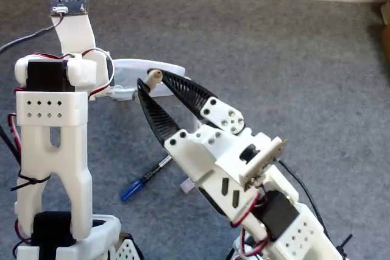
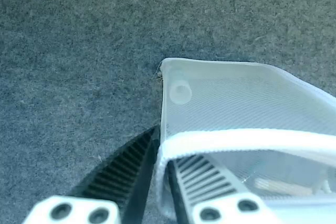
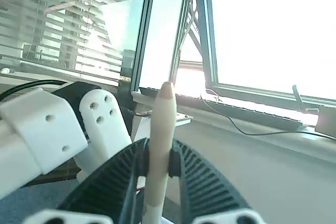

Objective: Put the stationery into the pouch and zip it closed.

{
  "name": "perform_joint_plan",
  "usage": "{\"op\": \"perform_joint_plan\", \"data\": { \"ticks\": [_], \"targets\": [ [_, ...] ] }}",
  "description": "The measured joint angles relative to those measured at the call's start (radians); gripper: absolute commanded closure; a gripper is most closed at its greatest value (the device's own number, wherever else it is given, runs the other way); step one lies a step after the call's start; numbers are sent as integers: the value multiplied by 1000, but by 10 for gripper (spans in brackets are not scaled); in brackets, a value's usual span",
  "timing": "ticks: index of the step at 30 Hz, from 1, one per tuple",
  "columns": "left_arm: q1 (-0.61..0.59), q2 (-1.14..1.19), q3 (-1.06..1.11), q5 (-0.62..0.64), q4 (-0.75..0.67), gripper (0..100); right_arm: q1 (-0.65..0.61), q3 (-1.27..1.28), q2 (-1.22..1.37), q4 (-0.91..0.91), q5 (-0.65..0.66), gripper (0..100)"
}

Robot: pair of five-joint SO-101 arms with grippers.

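Observation:
My left gripper is shut on the rim of the white mesh pouch, holding it well above the grey carpet. In the high view the pouch sticks out from behind the left arm. My right gripper is shut on a cream pen, its end right at the pouch's edge. That pen stands up between the black fingers in the right wrist view. A small pale round shape shows through the mesh. A blue pen lies on the carpet between the arms.
A small white object lies on the carpet beside the blue pen, half under the right arm. Grey carpet stretches open to the right and behind. A pale wall edge runs along the far side.

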Motion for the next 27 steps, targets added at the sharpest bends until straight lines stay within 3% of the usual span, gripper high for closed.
{"op": "perform_joint_plan", "data": {
  "ticks": [8,21,27],
  "targets": [
    [0,0,0,0,0,993,63,0,101,-152,0,994],
    [0,0,0,0,0,993,91,0,293,-169,2,994],
    [0,0,0,0,0,993,92,2,354,-169,141,991]
  ]
}}
